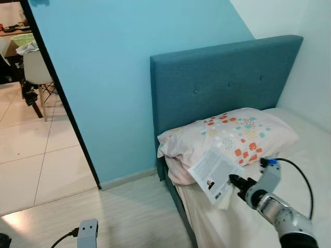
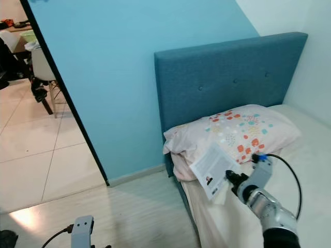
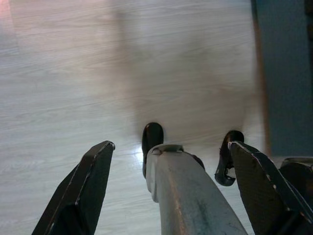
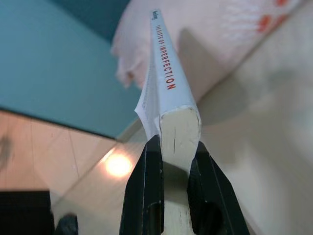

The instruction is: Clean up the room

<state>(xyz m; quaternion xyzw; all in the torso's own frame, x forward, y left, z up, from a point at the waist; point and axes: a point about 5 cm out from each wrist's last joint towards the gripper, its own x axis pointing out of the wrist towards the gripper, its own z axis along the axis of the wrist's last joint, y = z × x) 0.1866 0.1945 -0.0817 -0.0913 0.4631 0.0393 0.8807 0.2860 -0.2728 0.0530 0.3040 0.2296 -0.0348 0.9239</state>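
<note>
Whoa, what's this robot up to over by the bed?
It is tidying the bedroom. Its right gripper is clamped on a white paperback book, holding it up above the corner of the bed, just in front of the patterned pillow by the blue headboard. The left gripper hangs open over the bare wooden floor, holding nothing.

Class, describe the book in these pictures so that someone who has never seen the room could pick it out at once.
Start at the bed with the blue headboard and find the spotted pillow below it. In front of the pillow, the right gripper holds a thin book above the mattress edge. Its white cover and red spine lettering set it apart from the patterned pillow.
</note>
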